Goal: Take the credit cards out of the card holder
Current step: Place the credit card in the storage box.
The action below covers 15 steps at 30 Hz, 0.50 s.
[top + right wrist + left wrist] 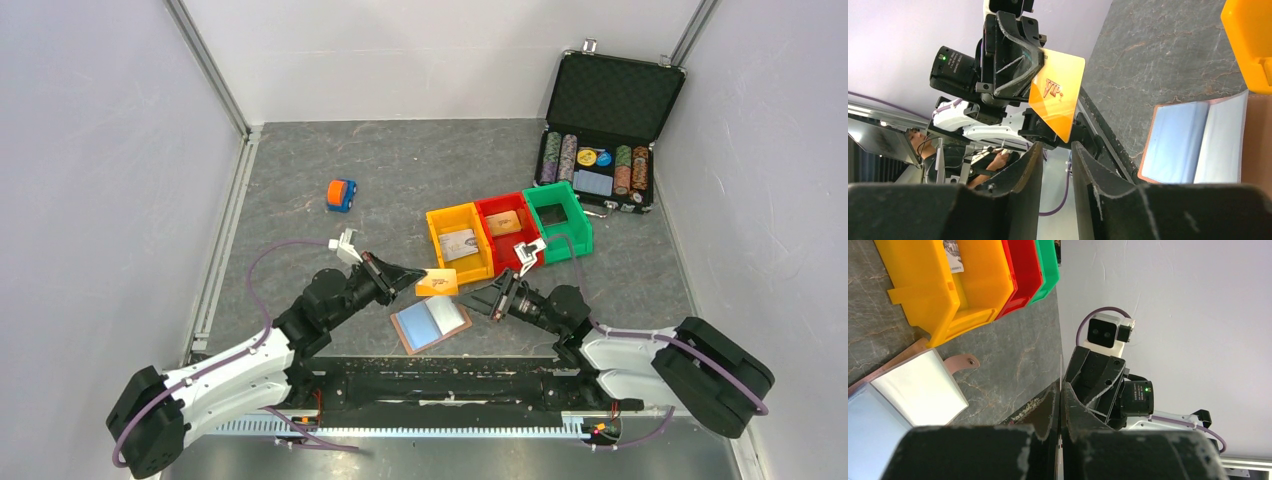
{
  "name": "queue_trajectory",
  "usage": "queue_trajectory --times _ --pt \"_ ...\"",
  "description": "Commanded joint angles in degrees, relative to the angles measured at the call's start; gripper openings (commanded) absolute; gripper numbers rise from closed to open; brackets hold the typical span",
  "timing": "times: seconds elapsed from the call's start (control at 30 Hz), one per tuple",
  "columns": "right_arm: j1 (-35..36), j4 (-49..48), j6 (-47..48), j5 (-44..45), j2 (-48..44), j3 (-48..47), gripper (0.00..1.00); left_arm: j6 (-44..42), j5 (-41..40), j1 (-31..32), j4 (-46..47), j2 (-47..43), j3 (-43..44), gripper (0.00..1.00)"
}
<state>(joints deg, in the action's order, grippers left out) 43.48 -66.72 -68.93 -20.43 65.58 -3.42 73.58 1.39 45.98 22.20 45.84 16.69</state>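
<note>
The left claw is clenched on one edge of an orange credit card, held well above the open card holder lying on the surface, while the right claw, narrowly parted and empty, points at the card from close by.

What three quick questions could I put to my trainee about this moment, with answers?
1. True or false: the left end effector is shut on the orange credit card.
2. Pick one: the card holder is A) folded shut, B) lying open on the table, C) standing on its edge.
3. Fill in: the bin between the yellow bin and the green bin is ___.

Key: 1 true; 2 B; 3 red.
</note>
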Motion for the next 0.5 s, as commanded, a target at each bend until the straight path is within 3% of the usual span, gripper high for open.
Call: queue_trajectory --times 0.0,0.17,0.37,0.47 --pt "-0.2 -5.3 -0.4 1.5 1.4 -2.1 0.28 2.6 0.5 -0.2 4.4 -0.4 -1.2 0.02" --pt "-0.1 -7.3 -0.9 1.7 2.6 -2.2 0.23 2.8 0.8 -0.2 4.4 -0.6 -1.6 0.02" --pt "-0.2 -8.2 -0.8 2.0 3.1 -2.4 0.02 3.0 1.2 -0.2 4.6 -1.1 -2.4 0.02" --pt "-0.4 -8.3 -0.3 1.5 3.0 -2.7 0.0 3.2 0.7 -0.1 4.1 -1.9 -2.9 0.06"
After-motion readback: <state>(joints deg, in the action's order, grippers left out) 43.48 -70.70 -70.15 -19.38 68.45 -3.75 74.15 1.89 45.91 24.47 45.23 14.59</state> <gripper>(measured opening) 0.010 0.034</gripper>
